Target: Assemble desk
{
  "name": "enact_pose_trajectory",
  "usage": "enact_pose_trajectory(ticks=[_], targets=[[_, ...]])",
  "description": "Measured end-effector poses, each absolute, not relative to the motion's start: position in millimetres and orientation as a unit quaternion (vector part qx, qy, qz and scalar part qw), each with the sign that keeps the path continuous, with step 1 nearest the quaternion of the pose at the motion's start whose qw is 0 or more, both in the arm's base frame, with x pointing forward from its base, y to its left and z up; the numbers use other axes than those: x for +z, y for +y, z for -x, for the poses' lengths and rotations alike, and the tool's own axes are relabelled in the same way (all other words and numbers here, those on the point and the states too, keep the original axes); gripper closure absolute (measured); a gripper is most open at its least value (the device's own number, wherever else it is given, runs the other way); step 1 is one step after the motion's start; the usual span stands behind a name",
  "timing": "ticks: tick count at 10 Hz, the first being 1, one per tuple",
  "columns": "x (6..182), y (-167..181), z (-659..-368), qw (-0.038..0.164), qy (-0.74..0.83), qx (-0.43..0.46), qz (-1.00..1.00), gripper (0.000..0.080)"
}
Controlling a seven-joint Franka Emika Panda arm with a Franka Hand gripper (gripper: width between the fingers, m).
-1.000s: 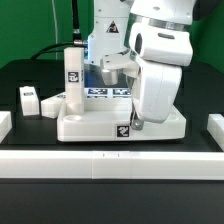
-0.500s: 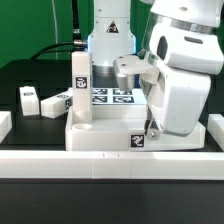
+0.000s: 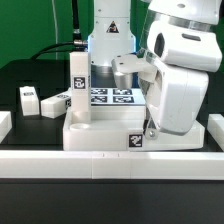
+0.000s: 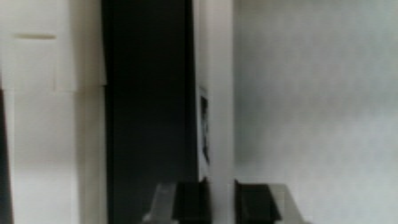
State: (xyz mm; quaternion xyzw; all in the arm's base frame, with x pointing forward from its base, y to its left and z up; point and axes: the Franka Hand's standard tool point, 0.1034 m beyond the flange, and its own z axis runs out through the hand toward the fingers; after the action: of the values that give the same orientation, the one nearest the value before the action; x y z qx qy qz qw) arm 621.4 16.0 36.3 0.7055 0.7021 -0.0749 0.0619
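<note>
The white desk tabletop [image 3: 100, 138] lies flat at the table's front, rim up. One square tagged leg [image 3: 78, 85] stands upright in its corner socket on the exterior view's left. Two loose legs [image 3: 28, 98] [image 3: 55, 103] lie further to that side. My gripper [image 3: 149, 127] is down at the tabletop's front rim near its middle, mostly hidden by the arm. In the wrist view my gripper [image 4: 224, 205] is shut on the tabletop's thin rim wall [image 4: 217, 120], with one dark finger [image 4: 183, 205] on each side of it.
The marker board [image 3: 112, 96] lies behind the tabletop. A long white rail [image 3: 110, 163] runs along the table's front edge. White blocks stand at the exterior view's left [image 3: 5, 125] and right [image 3: 216, 130] edges.
The tabletop, with its standing leg, has slid toward the exterior view's right and forward along with my gripper and arm. Over the last half second it has barely moved.
</note>
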Motion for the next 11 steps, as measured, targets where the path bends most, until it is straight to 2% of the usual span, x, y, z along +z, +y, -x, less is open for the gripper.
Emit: enact_pose_trajectory(ticks=[4,6,11], targets=[[36.1,37,-649,0.063,0.699,-0.073,-0.708,0.0736],[34.1,46,-653,0.062,0.688,-0.073,-0.719,0.0736],[35.2,42,-653,0.065,0.679,-0.073,-0.727,0.0731]])
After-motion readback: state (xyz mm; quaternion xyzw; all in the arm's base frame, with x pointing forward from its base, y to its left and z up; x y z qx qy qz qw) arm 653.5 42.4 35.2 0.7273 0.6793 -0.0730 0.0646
